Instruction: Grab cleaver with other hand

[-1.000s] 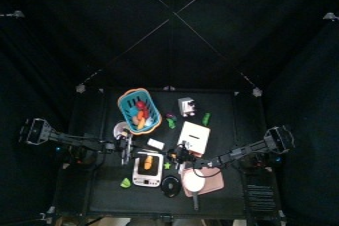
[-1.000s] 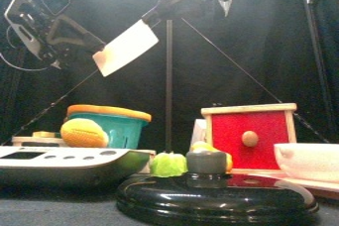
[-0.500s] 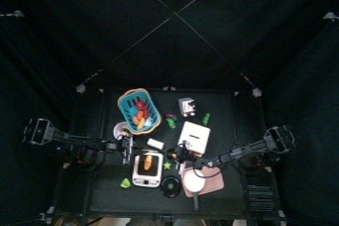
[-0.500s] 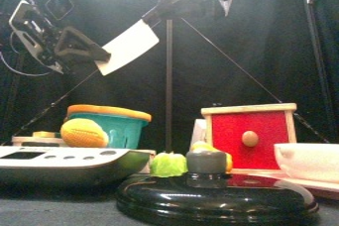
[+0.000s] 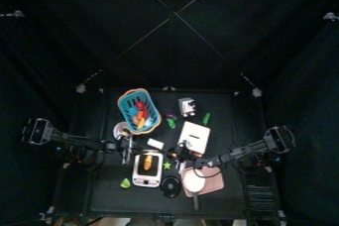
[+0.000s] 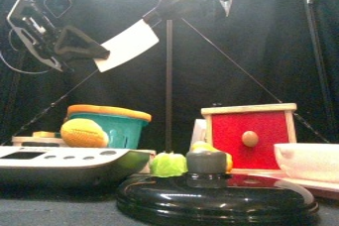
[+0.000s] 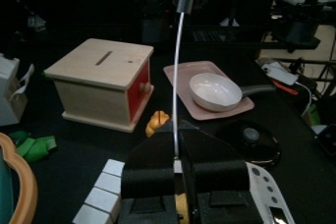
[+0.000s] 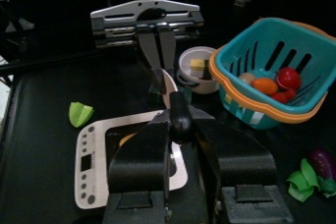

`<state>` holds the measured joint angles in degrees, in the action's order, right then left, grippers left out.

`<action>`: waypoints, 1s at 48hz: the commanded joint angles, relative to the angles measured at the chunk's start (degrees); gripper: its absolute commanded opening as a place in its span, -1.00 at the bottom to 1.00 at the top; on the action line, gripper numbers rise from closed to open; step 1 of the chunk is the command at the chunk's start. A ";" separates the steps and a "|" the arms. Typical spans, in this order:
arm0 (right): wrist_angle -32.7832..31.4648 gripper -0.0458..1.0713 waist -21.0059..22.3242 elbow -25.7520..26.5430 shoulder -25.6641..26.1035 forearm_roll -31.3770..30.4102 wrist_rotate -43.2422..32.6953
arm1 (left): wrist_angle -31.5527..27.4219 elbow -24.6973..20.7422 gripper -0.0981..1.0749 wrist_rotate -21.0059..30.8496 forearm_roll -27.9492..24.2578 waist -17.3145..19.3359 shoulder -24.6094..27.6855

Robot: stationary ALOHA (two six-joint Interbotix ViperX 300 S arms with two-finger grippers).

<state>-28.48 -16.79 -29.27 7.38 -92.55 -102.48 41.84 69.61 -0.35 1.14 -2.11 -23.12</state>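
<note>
Cream-coloured and flat, the cleaver [image 6: 130,47] hangs high in the air, tilted, with one claw at each end. The left claw [image 6: 93,54] reaches in from the left, and its two black jaws are pressed together on the lower edge of the blade. The right claw [image 6: 169,10] comes down from above and to the right of the left claw, and its jaws are clamped on the dark handle at the upper end of the blade. Both claws touch the cleaver at once.

In the left wrist view, the cleaver [image 7: 180,61] shows edge-on as a thin pale line rising from between the jaws of the left claw [image 7: 183,172]. In the right wrist view, the right claw [image 8: 176,127] pinches the handle, and the left claw [image 8: 159,39] faces it from the far end of the blade.

Well below both claws, on the black surface [image 6: 40,206], stand a teal basket [image 6: 109,129] of small toys, a white device [image 6: 66,161] and a wooden box [image 6: 248,136] with a red front. A dark round lid [image 6: 212,195] lies nearest the front. Beyond the left claw, beside the box, sits a pink plate [image 7: 184,76] carrying a white frying pan [image 7: 217,92].
</note>
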 commanded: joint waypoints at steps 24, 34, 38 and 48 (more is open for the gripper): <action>4.31 -0.06 0.53 -0.70 0.97 10.11 0.70 | 0.88 -1.14 -0.36 0.18 0.00 -0.26 -0.62; 13.18 -0.06 4.83 -2.20 1.14 20.39 0.79 | 0.62 -1.14 -0.36 0.18 -0.09 -0.26 -0.62; 17.31 -0.06 7.21 -3.34 1.14 23.12 0.79 | 0.44 -1.05 -0.36 0.18 -0.09 -0.35 -0.62; 21.53 -0.04 9.84 -3.16 -0.97 23.47 0.88 | 0.35 0.09 -0.36 0.44 0.00 -0.35 -0.62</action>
<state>-8.17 -7.56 -33.40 6.86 -68.73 -101.43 41.57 70.75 0.09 0.97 -2.72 -23.12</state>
